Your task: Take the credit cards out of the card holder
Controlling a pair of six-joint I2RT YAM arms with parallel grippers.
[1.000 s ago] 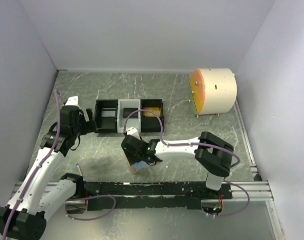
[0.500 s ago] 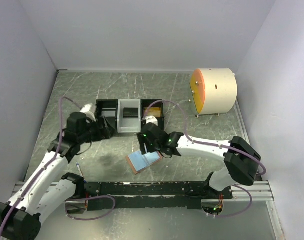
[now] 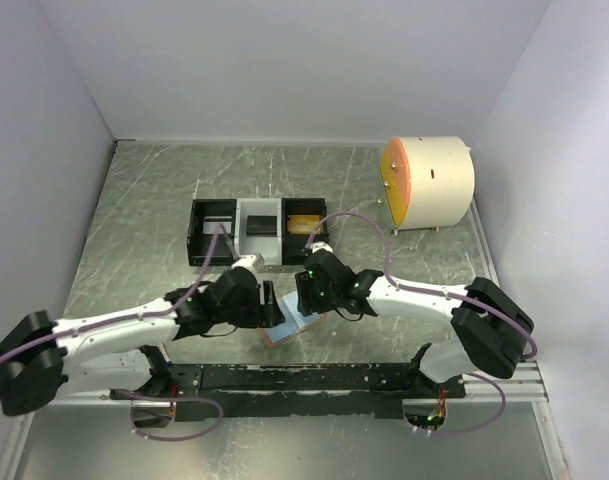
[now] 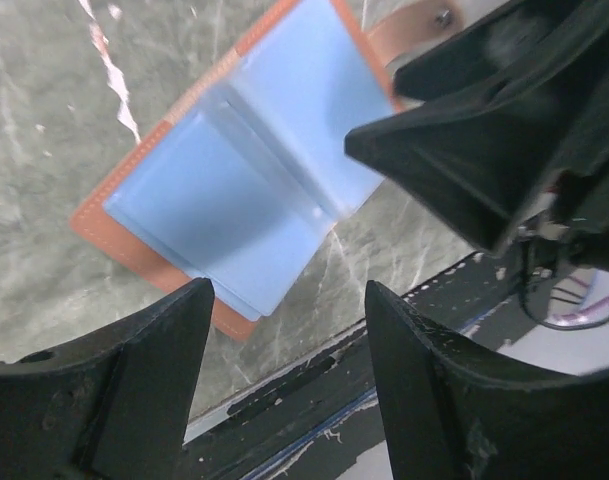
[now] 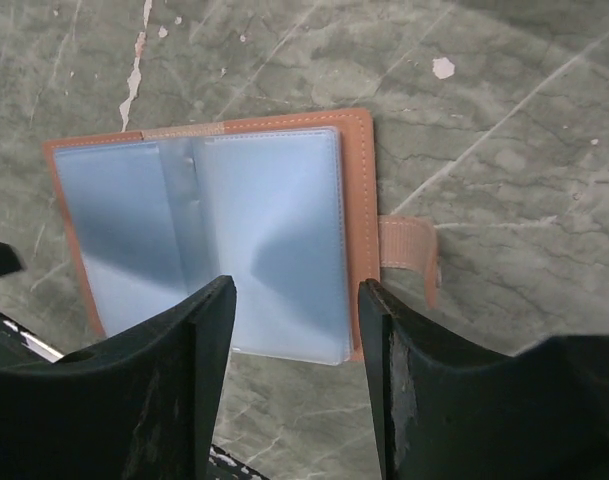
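The card holder point(image 3: 290, 325) lies open and flat near the table's front edge. It has a salmon-pink rim, pale blue-grey panels and a small tab. The left wrist view point(image 4: 239, 175) and the right wrist view point(image 5: 209, 235) show it too. I cannot tell whether any cards are in its pockets. My left gripper point(image 3: 268, 304) is open and empty just left of it point(image 4: 289, 385). My right gripper point(image 3: 310, 297) is open and empty just behind it point(image 5: 296, 385). A dark grey card point(image 3: 256, 227) lies in the tray's middle compartment.
The black-and-grey three-compartment tray point(image 3: 259, 258) stands behind the wallet, with a yellowish thing point(image 3: 304, 222) in its right compartment. A white drum with an orange face point(image 3: 429, 182) stands at the back right. The black base rail point(image 3: 314, 375) runs along the front edge.
My left arm has swung from the tray's left end down to the wallet's left side. My right gripper went a little to the right by the wallet, which now lies uncovered.
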